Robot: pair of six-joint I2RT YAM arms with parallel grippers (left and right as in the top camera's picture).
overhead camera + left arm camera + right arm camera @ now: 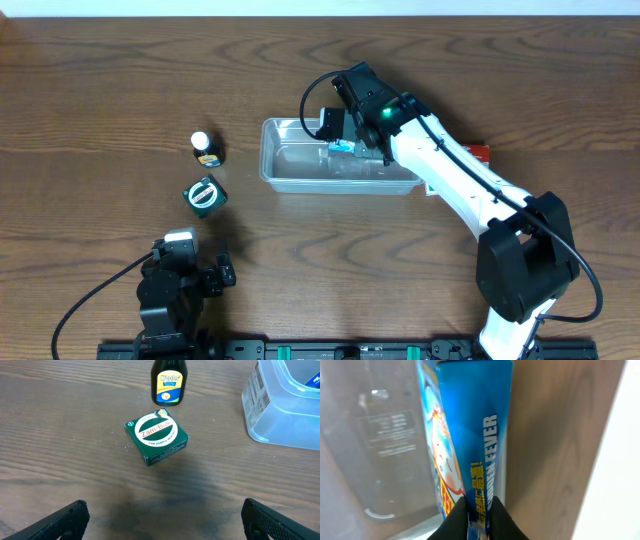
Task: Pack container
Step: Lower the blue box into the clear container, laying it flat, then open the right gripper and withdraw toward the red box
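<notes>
The clear plastic container (300, 175) lies mid-table; its corner shows in the left wrist view (270, 415). My right gripper (352, 140) reaches into it and is shut on a blue box (470, 435) with yellow lettering, held on edge inside the container (380, 460). My left gripper (162, 522) is open and empty near the front edge, low over the wood. A green Zam-Buk box (156, 437) lies ahead of it, also in the overhead view (205, 195). A small dark bottle (206, 148) with a white cap stands just behind it (169, 382).
A red object (478, 152) peeks out behind the right arm, right of the container. The table's white far edge runs along the top (320, 8). A dark rail lies along the front edge (330, 350).
</notes>
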